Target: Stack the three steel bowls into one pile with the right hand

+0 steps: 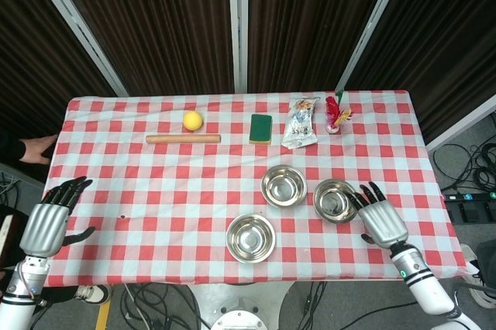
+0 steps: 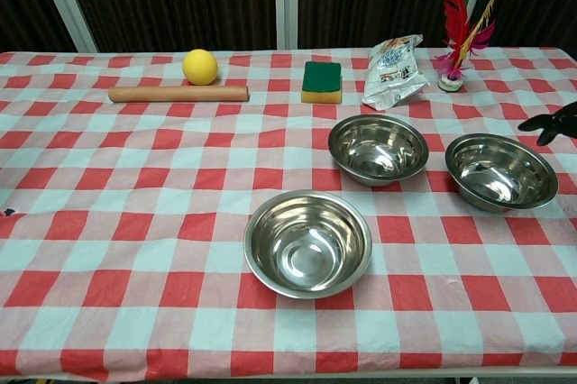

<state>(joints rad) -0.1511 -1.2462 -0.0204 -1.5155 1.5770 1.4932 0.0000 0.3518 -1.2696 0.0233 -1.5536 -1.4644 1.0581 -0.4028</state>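
Note:
Three steel bowls stand apart on the checked table: a near bowl [image 1: 250, 238] [image 2: 308, 242], a middle bowl [image 1: 283, 186] [image 2: 378, 149] and a right bowl [image 1: 335, 200] [image 2: 500, 171]. My right hand [image 1: 375, 215] hovers just right of the right bowl with its fingers spread and nothing in it; only its dark fingertips [image 2: 552, 123] show at the chest view's right edge. Over the table's left front edge my left hand [image 1: 51, 218] is open and holds nothing.
Along the back lie a yellow ball [image 1: 192, 121], a wooden rolling pin [image 1: 183, 139], a green sponge [image 1: 261, 128], a snack packet [image 1: 300, 123] and a feather shuttlecock [image 1: 335, 115]. A person's hand [image 1: 35, 149] shows at the table's left edge.

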